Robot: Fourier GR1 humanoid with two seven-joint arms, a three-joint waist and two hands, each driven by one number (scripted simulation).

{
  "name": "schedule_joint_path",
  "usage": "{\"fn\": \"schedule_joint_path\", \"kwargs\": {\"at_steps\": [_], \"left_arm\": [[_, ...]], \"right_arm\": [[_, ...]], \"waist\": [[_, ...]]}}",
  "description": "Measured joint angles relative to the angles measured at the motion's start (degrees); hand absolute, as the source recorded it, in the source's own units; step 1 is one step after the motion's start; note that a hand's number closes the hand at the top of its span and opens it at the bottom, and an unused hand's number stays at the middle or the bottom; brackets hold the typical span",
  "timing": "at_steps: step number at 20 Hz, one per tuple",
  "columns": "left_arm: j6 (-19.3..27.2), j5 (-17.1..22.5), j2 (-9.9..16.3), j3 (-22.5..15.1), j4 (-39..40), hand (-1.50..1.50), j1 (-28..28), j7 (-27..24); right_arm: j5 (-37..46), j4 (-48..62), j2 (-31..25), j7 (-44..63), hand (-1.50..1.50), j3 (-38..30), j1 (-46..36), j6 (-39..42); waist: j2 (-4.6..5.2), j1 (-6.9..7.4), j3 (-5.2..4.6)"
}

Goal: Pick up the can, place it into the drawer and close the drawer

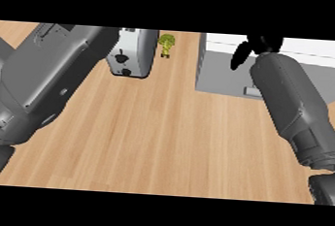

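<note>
No can shows anywhere in the head view. The drawer point(223, 77) is a grey box with white walls at the upper right of the wooden counter, and it is shut with its grey front and handle showing. My right hand point(240, 55) hangs over the drawer's far left part, at the end of the grey right forearm point(293, 103). Its black fingers are spread and straight, with nothing visible between them. My left forearm point(50, 74) crosses the left side up to the top edge. The left hand itself is out of sight.
A grey toaster-like appliance point(131, 54) stands at the top centre, partly behind the left forearm. A small green vegetable point(166, 44) lies just right of it. The wooden counter point(162, 134) spreads between the two arms.
</note>
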Motion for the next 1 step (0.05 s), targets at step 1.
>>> {"fn": "schedule_joint_path", "kwargs": {"at_steps": [1], "left_arm": [[-0.32, 0.07, 0.34, -0.04, -0.96, -1.50, 0.73, 0.11]], "right_arm": [[-0.61, -0.11, -0.24, -0.69, -1.50, -0.60, -0.57, 0.39]], "waist": [[-0.06, 0.20, -0.07]]}}
